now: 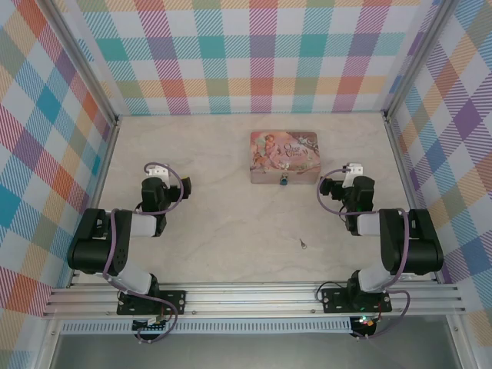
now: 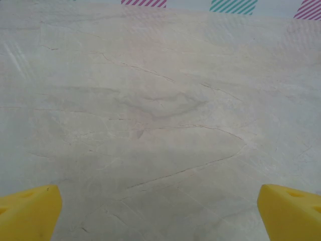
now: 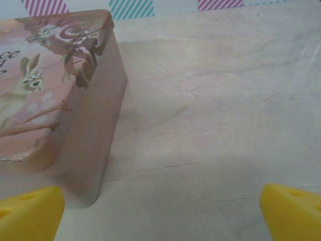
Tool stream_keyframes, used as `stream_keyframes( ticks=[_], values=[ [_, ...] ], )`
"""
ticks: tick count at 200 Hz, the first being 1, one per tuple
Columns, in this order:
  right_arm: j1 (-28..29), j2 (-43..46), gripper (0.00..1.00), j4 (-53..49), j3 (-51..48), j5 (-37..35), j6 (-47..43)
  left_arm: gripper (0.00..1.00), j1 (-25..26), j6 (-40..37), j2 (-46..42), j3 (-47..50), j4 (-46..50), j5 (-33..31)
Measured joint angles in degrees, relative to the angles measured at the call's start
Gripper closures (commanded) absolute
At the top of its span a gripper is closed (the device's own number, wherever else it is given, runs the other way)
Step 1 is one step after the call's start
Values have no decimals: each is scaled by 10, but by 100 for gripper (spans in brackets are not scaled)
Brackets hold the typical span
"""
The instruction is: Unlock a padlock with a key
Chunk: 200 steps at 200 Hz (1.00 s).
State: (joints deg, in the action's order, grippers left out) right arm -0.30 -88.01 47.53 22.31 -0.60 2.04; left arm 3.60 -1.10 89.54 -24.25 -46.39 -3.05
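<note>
Top external view is showing one padlock (image 1: 283, 180), one key (image 1: 303, 244) and one pink illustrated tin (image 1: 283, 156), with two arms standing at the near edge. The blue-bodied padlock is sitting at the middle of the tin's near side, touching it; its shackle is too small to read. The key is lying alone on the table (image 1: 215, 231), nearer the arms than the tin and slightly right of the padlock. It is well apart from both and closer to the right arm.

The table is showing a pale cream, marble-veined top. Pastel plaid walls are closing it in on three sides, and aluminium rails are running along the near edge under the arm bases.

Left wrist view is showing the left gripper (image 2: 160, 208) over bare marble, its yellow fingertips (image 2: 30, 211) spread wide. Right wrist view is showing the right gripper (image 3: 160, 211) spread equally wide, fingertips (image 3: 293, 211) at the lower corners. The tin's corner is standing just ahead of its left-hand tip.
</note>
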Motion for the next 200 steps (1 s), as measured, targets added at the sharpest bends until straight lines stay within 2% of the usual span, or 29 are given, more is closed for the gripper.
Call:
stream_keyframes(
  ticks=[200],
  values=[
    [0,4,0,-8,0,0,0,0,0,0,-14,1,18,-9]
  ],
)
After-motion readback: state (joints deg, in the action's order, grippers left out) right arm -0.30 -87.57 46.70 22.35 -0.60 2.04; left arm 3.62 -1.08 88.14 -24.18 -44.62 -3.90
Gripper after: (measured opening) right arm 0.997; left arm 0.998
